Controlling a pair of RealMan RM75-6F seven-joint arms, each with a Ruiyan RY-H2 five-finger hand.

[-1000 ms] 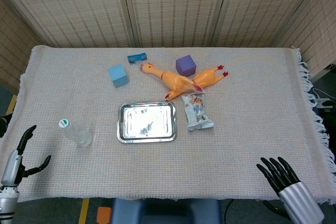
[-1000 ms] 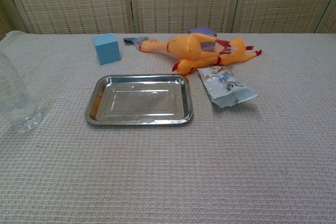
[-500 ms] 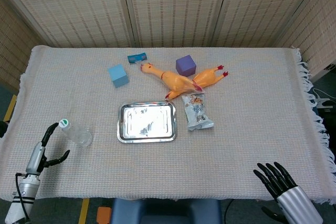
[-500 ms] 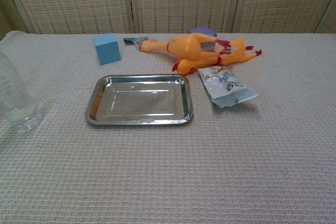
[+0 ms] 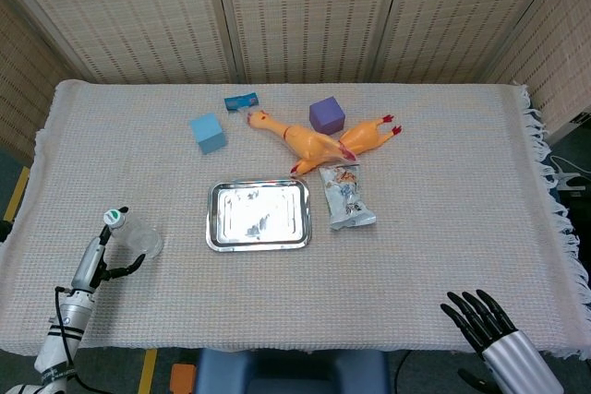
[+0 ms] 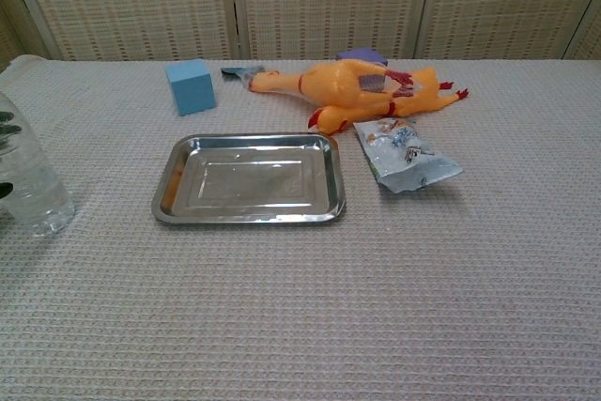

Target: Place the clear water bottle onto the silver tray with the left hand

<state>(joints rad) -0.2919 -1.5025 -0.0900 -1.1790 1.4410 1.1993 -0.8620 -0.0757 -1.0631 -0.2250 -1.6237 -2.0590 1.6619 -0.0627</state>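
Observation:
The clear water bottle (image 5: 137, 234) with a green cap stands upright at the table's front left, left of the silver tray (image 5: 259, 245). My left hand (image 5: 96, 259) is right beside the bottle on its near-left side, fingers apart and reaching up along it, holding nothing. In the chest view the bottle (image 6: 30, 185) shows at the left edge with dark fingertips (image 6: 6, 120) just entering beside it, and the tray (image 6: 249, 217) lies in the middle. My right hand (image 5: 478, 316) hangs off the table's front right corner, fingers spread and holding nothing.
Behind the tray lie two yellow rubber chickens (image 5: 319, 142), a purple cube (image 5: 327, 114), a blue cube (image 5: 208, 132) and a small blue packet (image 5: 241, 101). A silver snack bag (image 5: 347, 197) lies just right of the tray.
My left hand has moved forward and to the right, from the table's front left corner up to the bottle. My right hand has drifted slightly lower. The objects have stayed put.

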